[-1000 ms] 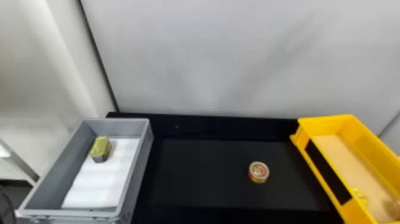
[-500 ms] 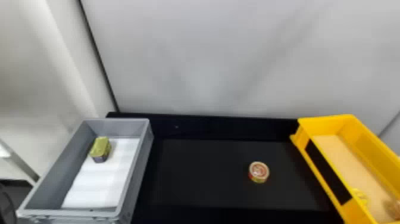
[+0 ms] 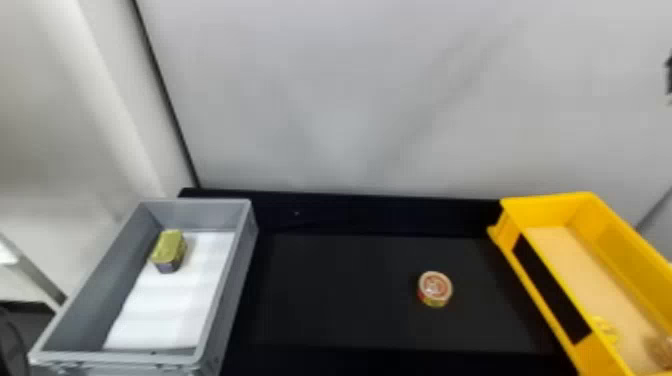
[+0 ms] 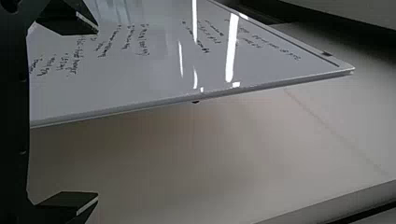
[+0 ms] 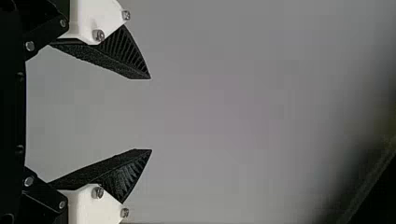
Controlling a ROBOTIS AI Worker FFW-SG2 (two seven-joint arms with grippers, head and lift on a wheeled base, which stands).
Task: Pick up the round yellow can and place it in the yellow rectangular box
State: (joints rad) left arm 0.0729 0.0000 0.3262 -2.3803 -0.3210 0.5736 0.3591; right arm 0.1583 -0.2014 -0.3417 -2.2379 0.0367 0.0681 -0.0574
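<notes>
The round can (image 3: 435, 289) stands upright on the black table, right of centre in the head view, with a red-and-cream top and yellowish side. To its right lies the yellow rectangular box (image 3: 555, 287), angled, with a tan bottom. A dark piece of my right gripper (image 3: 669, 75) shows at the head view's right edge, high up and well apart from the can. In the right wrist view my right gripper (image 5: 151, 114) is open, nothing between its fingers. The left wrist view has my left gripper (image 4: 98, 113) open and holding nothing, facing a whiteboard and a pale surface.
A grey crate (image 3: 237, 280) with a white liner stands on the left, holding a yellow-green-topped tin (image 3: 170, 247). Small yellow pieces (image 3: 606, 330) lie inside the yellow box near its front. A pale wall (image 3: 350, 100) rises behind the black table (image 3: 340, 300).
A dark piece of the right gripper has come into the head view at the upper right edge. The can, the crate and the yellow box have not moved.
</notes>
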